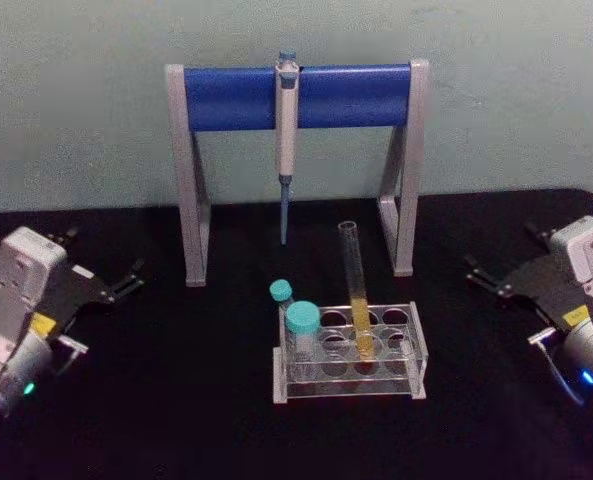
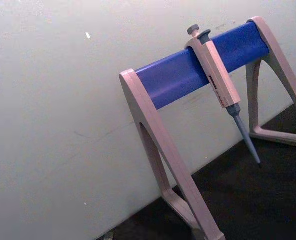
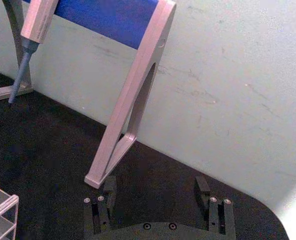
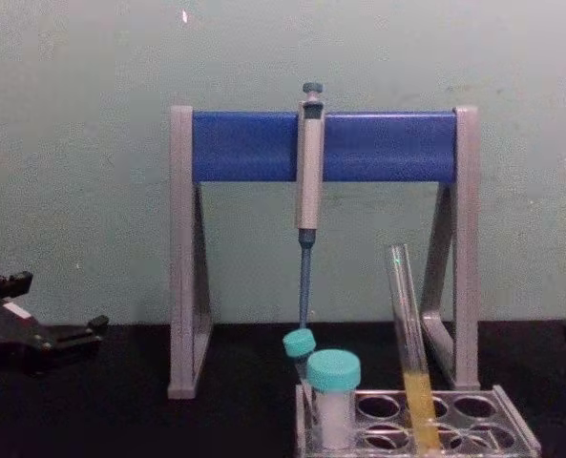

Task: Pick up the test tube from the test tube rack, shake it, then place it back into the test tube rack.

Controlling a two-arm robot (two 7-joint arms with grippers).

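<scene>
Standing in a hole near the middle of the test tube rack, the test tube is seen uncapped and slightly tilted, with yellow liquid in its lower part. The rack is set on the black worktop, in front of the grey-and-blue pipette stand, from whose bar a grey pipette is hung tip down. Two teal-capped tubes are held at the rack's left end, just beside each other and apart from the test tube.

The left tool is found low at the worktop's left side, well apart from the rack, its fingers spread and nothing held between them. The right tool is placed likewise at the right side, well apart from the rack; in the right wrist view its two black fingers are shown wide apart, with nothing gripped. Neither tool is touching the test tube.
</scene>
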